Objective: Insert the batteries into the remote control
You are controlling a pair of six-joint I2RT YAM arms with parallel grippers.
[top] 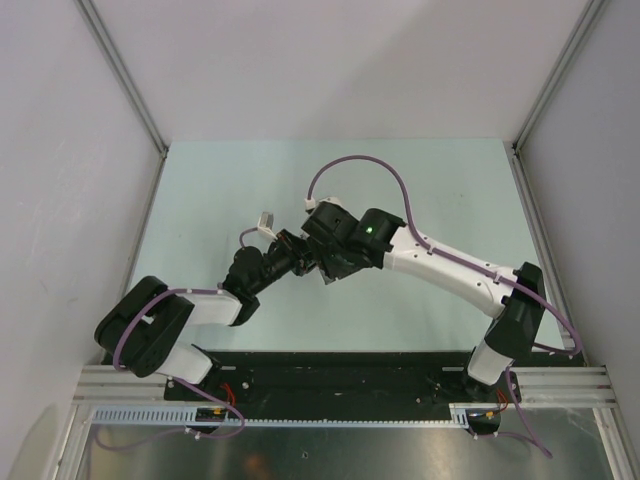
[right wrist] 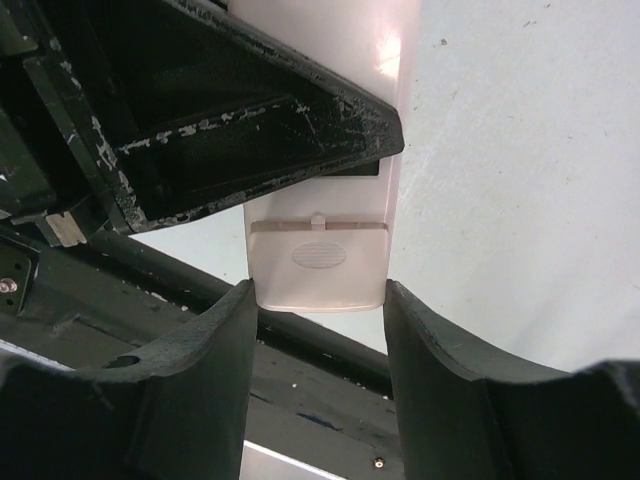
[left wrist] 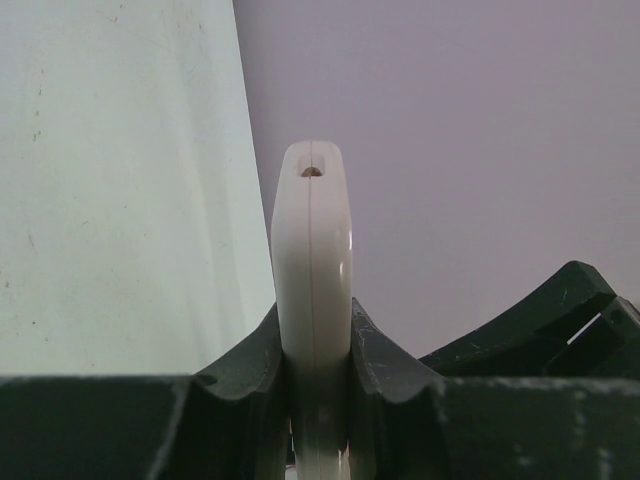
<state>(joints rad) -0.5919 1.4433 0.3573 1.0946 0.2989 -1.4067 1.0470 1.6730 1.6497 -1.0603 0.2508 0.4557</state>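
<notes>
The remote control (left wrist: 313, 270) is white and stands edge-on between my left gripper's (left wrist: 313, 345) fingers, which are shut on it. In the right wrist view its plain white back (right wrist: 320, 255) faces the camera, with a ribbed battery cover at its near end. My right gripper (right wrist: 320, 300) straddles that end, and both fingertips touch the remote's sides. The left gripper's black finger (right wrist: 250, 120) crosses the remote further up. In the top view both grippers (top: 305, 252) meet above the middle of the table. No batteries are in view.
The pale green table top (top: 220, 200) is bordered by white walls on three sides. A black strip (top: 340, 365) with the arm bases runs along the near edge. Purple cables (top: 360, 165) loop over the right arm.
</notes>
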